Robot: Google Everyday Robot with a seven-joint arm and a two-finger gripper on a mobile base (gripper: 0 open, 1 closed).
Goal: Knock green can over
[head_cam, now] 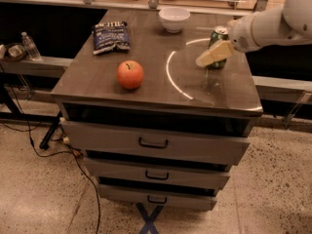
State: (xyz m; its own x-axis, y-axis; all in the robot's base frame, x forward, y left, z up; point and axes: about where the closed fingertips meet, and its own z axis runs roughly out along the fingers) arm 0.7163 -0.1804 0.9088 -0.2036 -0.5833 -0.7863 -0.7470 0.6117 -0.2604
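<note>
The green can point(220, 33) stands upright near the right edge of the dark cabinet top point(97, 84), inside a white arc marking. My gripper point(204, 60) reaches in from the right on a white arm point(273, 26). Its cream tip lies across the front of the can at mid height and hides most of the can's side. It looks to be touching the can or just in front of it.
A red apple point(130, 74) sits at the front middle of the top. A dark blue snack bag point(111, 35) lies at the back left and a white bowl point(174, 18) at the back. A water bottle point(30, 45) stands on a ledge to the left. Cables point(44, 155) run across the floor.
</note>
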